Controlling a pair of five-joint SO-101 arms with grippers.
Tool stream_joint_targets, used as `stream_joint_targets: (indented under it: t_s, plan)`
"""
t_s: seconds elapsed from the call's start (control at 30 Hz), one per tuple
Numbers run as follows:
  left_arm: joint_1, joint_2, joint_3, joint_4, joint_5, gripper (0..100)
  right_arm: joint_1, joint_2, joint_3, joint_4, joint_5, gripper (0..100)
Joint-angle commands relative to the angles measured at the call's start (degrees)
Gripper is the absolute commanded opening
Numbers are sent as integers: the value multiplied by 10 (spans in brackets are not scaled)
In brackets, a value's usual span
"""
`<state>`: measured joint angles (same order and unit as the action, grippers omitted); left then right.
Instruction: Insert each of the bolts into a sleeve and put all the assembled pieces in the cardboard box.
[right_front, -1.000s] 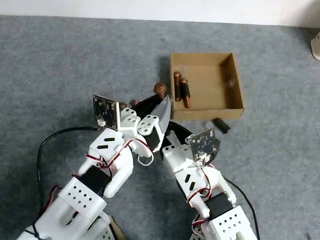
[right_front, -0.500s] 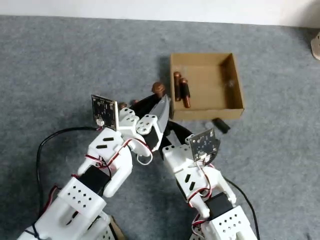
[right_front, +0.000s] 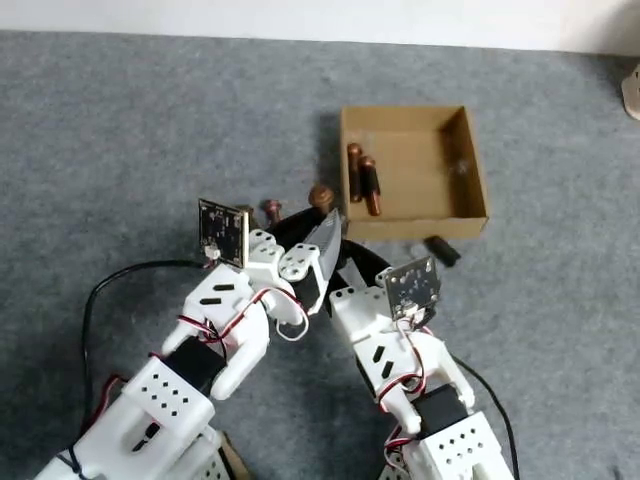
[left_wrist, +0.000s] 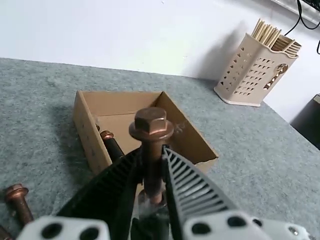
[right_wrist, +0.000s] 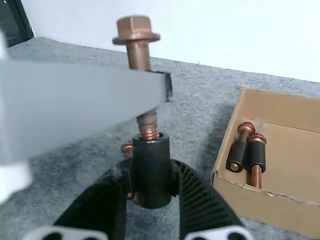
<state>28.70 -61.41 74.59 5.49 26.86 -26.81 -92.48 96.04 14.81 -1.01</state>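
Note:
My left gripper (left_wrist: 152, 152) is shut on the shank of a copper bolt (left_wrist: 151, 126) and holds it upright, hex head up. My right gripper (right_wrist: 150, 175) is shut on a black sleeve (right_wrist: 150, 170) directly under it. The bolt (right_wrist: 137, 42) has its threaded tip at the sleeve's mouth. In the high view both grippers meet just left of the cardboard box (right_front: 468, 160), with the bolt head (right_front: 321, 196) at the box's near-left corner. Two assembled pieces (right_front: 362, 180) lie inside the box along its left wall.
A loose black sleeve (right_front: 441, 250) lies on the grey carpet in front of the box. Two loose bolts (right_front: 272, 210) lie to the left of the grippers. A beige perforated holder (left_wrist: 255, 70) stands beyond the box.
My left arm has moved down a little, bringing the bolt to the sleeve. The loose bolts behind it have come into sight. The right arm has hardly moved.

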Motion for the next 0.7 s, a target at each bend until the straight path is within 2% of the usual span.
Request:
stream_joint_targets:
  t_s: [0.0, 0.07, 0.13, 0.3, 0.47, 0.57, 0.67]
  plan:
    - [12, -5, 2, -4, 0, 5, 22, -7, 77, -15, -6, 5]
    - [12, -5, 2, -4, -6, 11, 22, -7, 77, -15, -6, 5]
    - [10, -4, 2, -4, -34, 57, 22, -7, 77, -12, -6, 5]
    - [10, -8, 46, 4, -116, 286, 22, -3, 77, -11, -6, 5]
    - [10, -9, 45, 120, -131, 451, 22, -3, 77, -11, -6, 5]
    - [-10, -10, 30, 206, -131, 488, 34, -3, 77, 1, -6, 5]
    - [-65, -10, 15, 270, -131, 496, 66, -3, 77, 13, -6, 5]
